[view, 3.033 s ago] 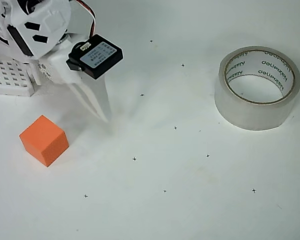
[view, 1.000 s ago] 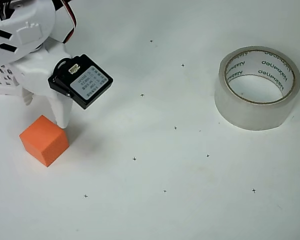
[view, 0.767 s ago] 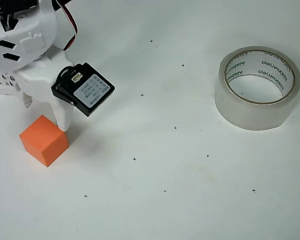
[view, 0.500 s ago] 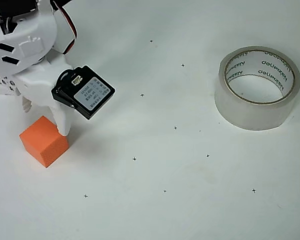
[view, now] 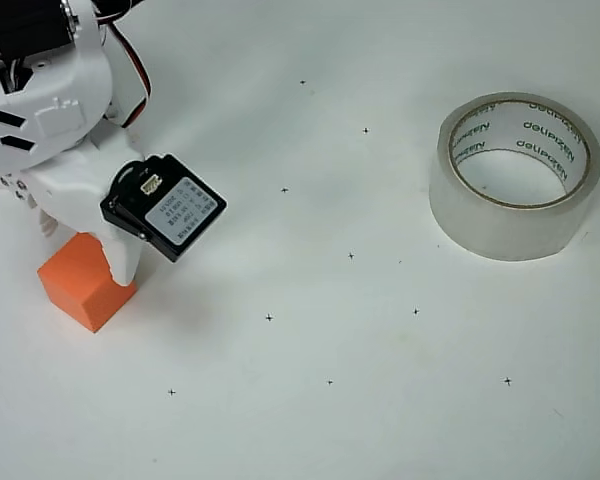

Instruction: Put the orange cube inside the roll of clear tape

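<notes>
One gripper (view: 85,258) lower than before, now over the orange cube (view: 78,290).

White plastic arm (view: 50,120) carries a labelled black servo (view: 165,207) and red-black wires (view: 135,85).

In the overhead view, the orange cube (view: 77,290) at the lower left of the frame is plain bright orange and matte. The roll of clear tape (view: 515,177) at the upper right is whitish and translucent, and its tan core has dark lettering. The arm (view: 50,110) at the upper left is white with a black motor box (view: 163,207) bearing a grey label. The table (view: 380,400) is white, with small black cross marks.
</notes>
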`<act>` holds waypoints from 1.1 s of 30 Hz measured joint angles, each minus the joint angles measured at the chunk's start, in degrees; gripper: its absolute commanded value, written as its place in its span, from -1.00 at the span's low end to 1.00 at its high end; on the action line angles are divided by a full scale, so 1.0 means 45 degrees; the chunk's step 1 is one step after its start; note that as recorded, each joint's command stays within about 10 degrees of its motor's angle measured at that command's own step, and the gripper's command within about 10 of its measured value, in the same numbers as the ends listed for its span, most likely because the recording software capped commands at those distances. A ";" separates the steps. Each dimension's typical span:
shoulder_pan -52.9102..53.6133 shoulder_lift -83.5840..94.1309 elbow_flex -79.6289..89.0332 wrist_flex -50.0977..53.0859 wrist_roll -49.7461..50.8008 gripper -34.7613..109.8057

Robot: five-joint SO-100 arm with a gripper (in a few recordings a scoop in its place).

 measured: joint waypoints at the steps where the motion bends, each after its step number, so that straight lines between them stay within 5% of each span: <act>1: 0.0000 -0.0195 0.0000 -0.0195 -0.0020 0.04; 33: -0.0371 0.1191 0.1543 -0.0312 0.0156 -0.28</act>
